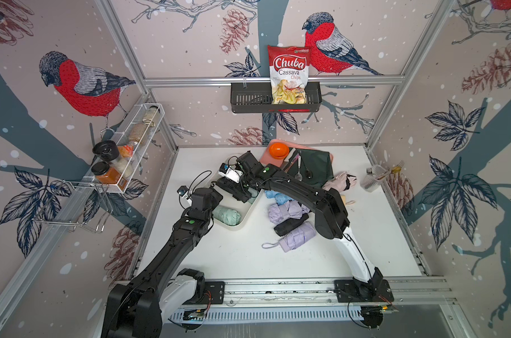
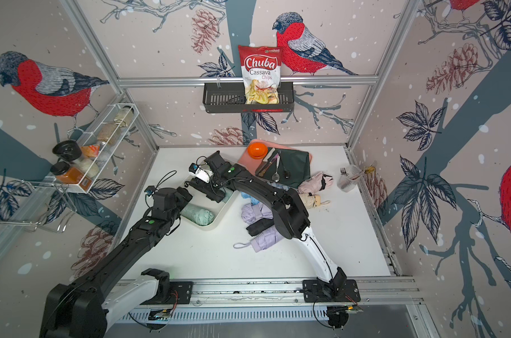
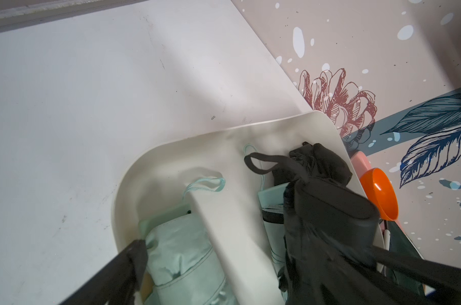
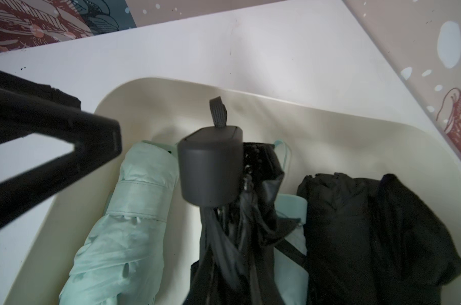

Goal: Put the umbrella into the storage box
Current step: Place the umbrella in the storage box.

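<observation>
Left claw [image 3: 253, 250] is held wide open & empty by the mint umbrella [image 4: 134, 206] lying in the storage box [image 3: 224, 129]. To its right, the black umbrella [image 4: 210, 171] is clenched in the right claw [image 1: 239, 191], hung over the box, not yet laid in. If released w/ loose cloth caught on a finger, it may be dragged back out.

One storage box [image 4: 329, 126]; two mint umbrellas [image 4: 123, 224] [image 4: 292, 208]; two lilac umbrellas [image 1: 286, 212] [image 1: 299, 237]; one orange bowl [image 1: 279, 149]; one chip bag [image 1: 289, 73].
</observation>
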`<state>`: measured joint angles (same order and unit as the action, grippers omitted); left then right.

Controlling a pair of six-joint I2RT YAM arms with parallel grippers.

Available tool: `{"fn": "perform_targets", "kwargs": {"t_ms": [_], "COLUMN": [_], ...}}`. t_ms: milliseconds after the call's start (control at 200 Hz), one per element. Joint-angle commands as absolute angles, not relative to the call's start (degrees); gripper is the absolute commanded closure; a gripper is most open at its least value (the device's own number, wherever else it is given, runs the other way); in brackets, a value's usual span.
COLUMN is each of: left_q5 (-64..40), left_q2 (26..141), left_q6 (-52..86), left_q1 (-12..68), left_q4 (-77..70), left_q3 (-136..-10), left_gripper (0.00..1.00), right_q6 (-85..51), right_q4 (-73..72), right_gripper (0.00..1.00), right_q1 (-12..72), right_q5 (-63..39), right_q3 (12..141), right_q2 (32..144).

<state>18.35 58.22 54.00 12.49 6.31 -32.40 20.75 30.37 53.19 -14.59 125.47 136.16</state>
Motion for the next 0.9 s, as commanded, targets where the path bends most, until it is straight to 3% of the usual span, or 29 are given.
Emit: {"fn": "perform_targets", "kwargs": {"t_ms": [0, 330, 580, 805, 896], "left_q5": [19.4, 19.3, 18.9, 18.6, 18.7], "left_q2": [58.4, 58.6, 58.9, 58.9, 59.0], "left_q6": [53.9, 53.8, 53.8, 53.7, 53.7], "left_q1": [12.6, 12.5, 12.5, 12.5, 12.5], "left_q4": [4.8, 4.8, 4.6, 4.4, 4.4], "left_q3": [-32.4, -32.7, -32.8, -33.0, -33.0], "left_gripper": [0.02, 0.02, 0.02, 0.02, 0.02], "right_q6": [20.4, 18.6, 17.1, 14.9, 14.7], "right_q4": [30.9, 36.7, 35.8, 35.1, 34.7], "right_gripper": [1.0, 1.0, 1.0, 0.88, 0.71], "right_q1": [53.5, 53.6, 53.4, 52.6, 52.5], "right_q5": [-15.4, -14.4, -5.7, -0.5, -0.6], "right_q3": [126.3, 131.2, 131.4, 133.2, 133.2], "right_q2": [136.8, 142.7, 145.0, 146.5, 146.6]}}
